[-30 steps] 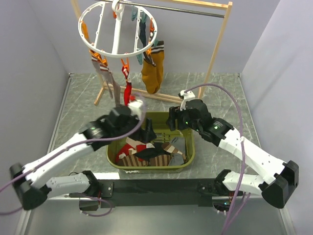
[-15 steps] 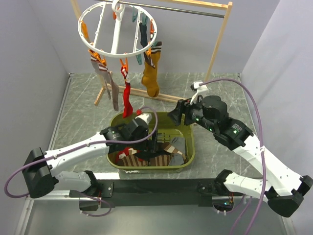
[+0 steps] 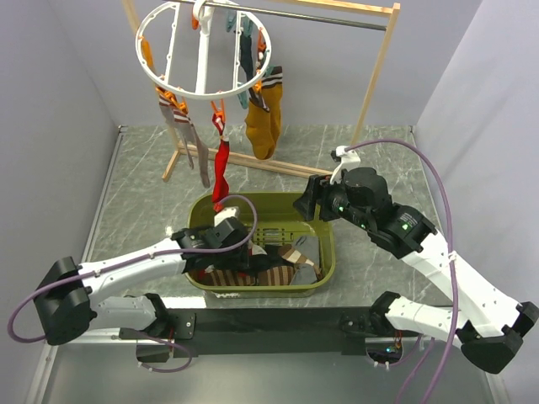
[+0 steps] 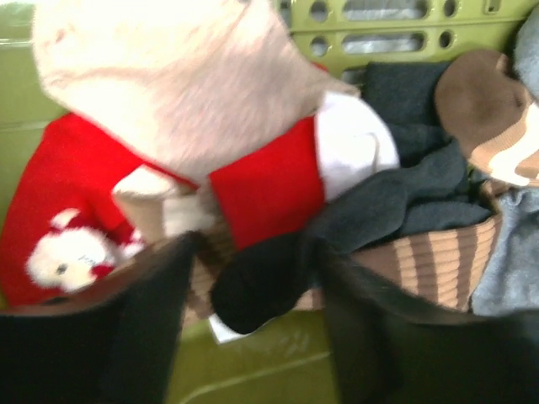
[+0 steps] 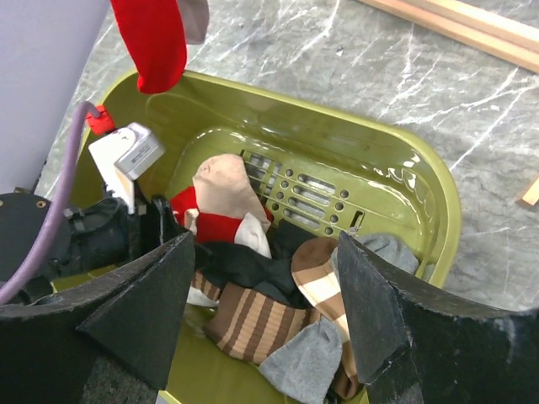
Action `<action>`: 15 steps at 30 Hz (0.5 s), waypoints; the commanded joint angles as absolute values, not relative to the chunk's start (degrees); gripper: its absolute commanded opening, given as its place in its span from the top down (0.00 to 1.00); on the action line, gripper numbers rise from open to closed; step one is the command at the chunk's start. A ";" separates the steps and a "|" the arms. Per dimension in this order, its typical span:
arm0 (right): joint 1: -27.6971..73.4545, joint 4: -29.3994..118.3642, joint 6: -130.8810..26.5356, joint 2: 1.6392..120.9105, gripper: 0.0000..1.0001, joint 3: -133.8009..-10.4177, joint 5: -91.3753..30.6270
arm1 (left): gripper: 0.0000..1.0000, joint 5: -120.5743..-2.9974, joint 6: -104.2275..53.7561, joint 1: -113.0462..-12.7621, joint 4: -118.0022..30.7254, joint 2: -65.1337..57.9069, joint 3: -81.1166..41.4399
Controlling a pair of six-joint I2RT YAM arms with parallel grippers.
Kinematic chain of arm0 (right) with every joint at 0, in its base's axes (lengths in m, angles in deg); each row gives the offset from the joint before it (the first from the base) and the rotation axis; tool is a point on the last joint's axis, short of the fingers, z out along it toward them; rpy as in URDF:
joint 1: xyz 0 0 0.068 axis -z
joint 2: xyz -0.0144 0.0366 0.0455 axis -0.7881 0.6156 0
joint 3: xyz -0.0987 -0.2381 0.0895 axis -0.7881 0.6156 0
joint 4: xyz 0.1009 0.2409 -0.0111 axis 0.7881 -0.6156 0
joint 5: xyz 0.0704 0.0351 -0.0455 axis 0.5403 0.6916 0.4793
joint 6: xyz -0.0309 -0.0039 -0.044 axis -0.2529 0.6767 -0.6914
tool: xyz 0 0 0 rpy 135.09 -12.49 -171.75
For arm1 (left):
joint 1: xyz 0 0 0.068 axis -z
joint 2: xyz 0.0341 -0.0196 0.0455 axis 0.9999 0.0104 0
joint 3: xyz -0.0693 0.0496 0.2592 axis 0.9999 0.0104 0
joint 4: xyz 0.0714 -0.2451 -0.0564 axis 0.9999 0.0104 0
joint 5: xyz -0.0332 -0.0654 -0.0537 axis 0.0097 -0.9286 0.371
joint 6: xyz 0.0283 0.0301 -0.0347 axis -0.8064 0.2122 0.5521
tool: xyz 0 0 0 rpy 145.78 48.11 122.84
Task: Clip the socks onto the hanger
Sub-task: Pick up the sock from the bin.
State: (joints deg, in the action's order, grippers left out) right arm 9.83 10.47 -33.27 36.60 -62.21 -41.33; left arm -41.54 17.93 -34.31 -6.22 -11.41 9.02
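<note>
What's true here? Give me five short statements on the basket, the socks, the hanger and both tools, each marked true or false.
1. The left tool is down in the green basket, its jaws open on either side of a dark sock. True.
2. The right tool grips a grey sock. False: its jaws are open and empty, above the basket.
3. A red sock hangs from a clip on the white ring hanger. True.
4. The hanger lies flat on the table. False: it hangs from the metal rod.
5. The basket holds only one sock. False: several lie in it, among them a brown-tan striped sock.
</note>
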 commanded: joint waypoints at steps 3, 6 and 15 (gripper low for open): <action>9.47 12.03 -32.53 36.09 0.25 -62.13 -39.95 | 0.72 -36.57 18.82 -33.86 -13.76 -10.46 7.60; 9.03 11.77 -32.97 36.62 0.26 -62.83 -40.04 | 0.99 -32.00 19.87 -33.94 -11.31 -13.79 4.09; 6.66 15.80 -35.34 37.23 0.27 -61.96 -36.88 | 1.00 -21.88 16.36 -33.86 -10.68 -26.63 1.18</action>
State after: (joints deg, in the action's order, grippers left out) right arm 7.82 11.87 -33.75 37.10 -62.04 -39.01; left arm -27.07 18.10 -34.12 -9.63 -24.61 2.66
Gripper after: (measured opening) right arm 0.732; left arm 0.041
